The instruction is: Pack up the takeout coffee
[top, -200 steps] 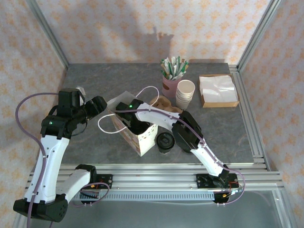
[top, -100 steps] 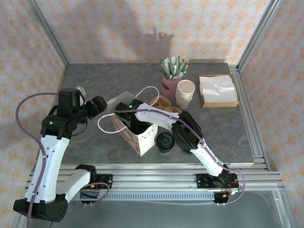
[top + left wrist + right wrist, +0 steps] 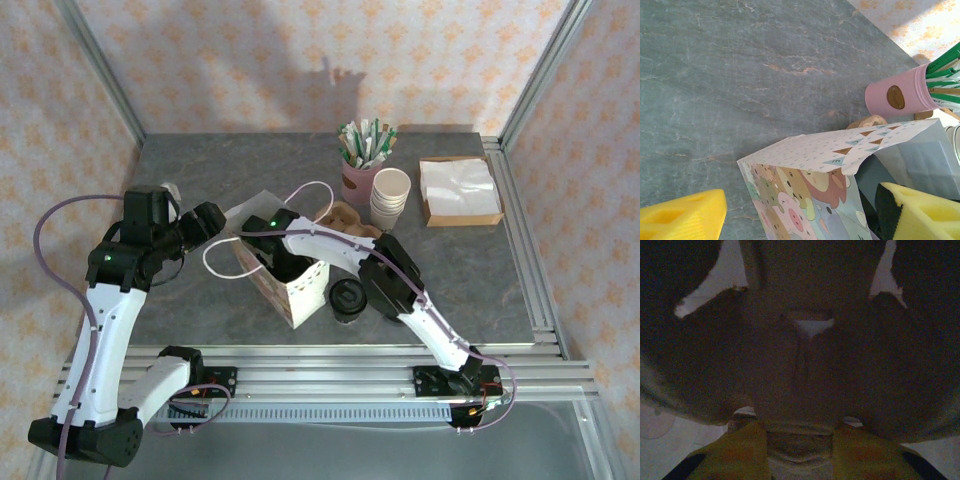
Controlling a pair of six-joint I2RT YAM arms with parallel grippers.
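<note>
Takeout coffee (image 3: 348,298) waits beside the paper bag (image 3: 290,285); my right pincer (image 3: 800,436), inside, pinches a brown piece (image 3: 800,365); left pincer (image 3: 801,212) gapes empty. Next, I reckon: release, withdraw.

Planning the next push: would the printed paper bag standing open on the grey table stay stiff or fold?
The printed paper bag probably folds easily: its top edge curls over. It looks thin and light, so a push likely slides or tips it.
</note>
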